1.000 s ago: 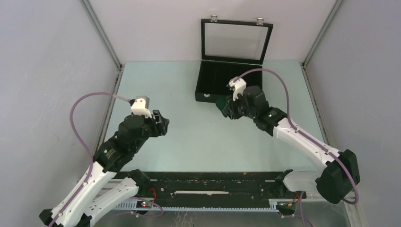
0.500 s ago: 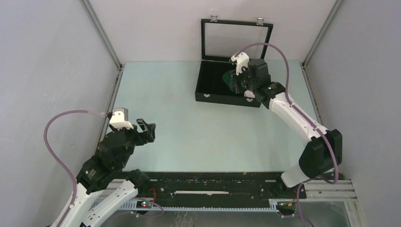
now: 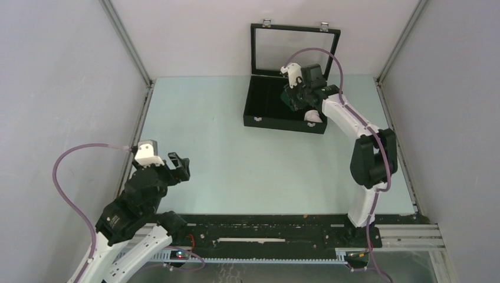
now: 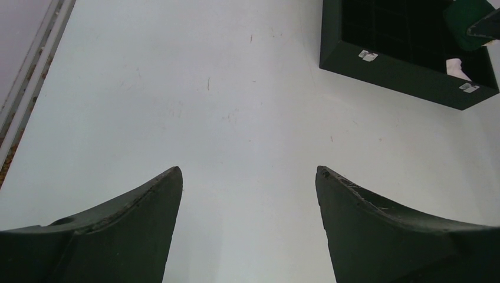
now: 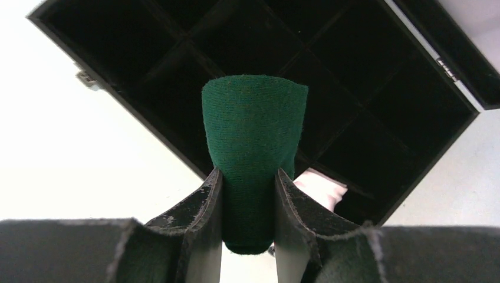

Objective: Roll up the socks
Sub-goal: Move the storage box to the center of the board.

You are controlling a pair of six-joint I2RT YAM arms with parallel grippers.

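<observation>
1. Container. A black box (image 3: 277, 122) stands at the far side of the worktop (image 3: 247, 171), right of centre. Its lid (image 3: 295, 50), which has a clear pane, is open and leans back toward the rear wall. Dividers (image 5: 177, 56) split the inside into a grid of compartments.

2. Contents. The white sock (image 5: 321, 187) lies bunched in the compartment at the box's near right corner. Its cuff stripes cannot be made out. The other compartments that show in the right wrist view are dark and appear bare.

3. Right arm. The right fingers (image 5: 200, 206) are set narrow and clamp the dark green sock (image 5: 253, 130) between them. The sock is a compact roll, and its rounded end projects past the fingertips. It is held over the right half of the open box, just beside the white sock. Whether it touches the dividers cannot be told.

4. Left arm. The left fingers (image 4: 135, 224) stand wide apart with nothing between them. They are over the near left part of the worktop, well apart from the box and both socks.
</observation>
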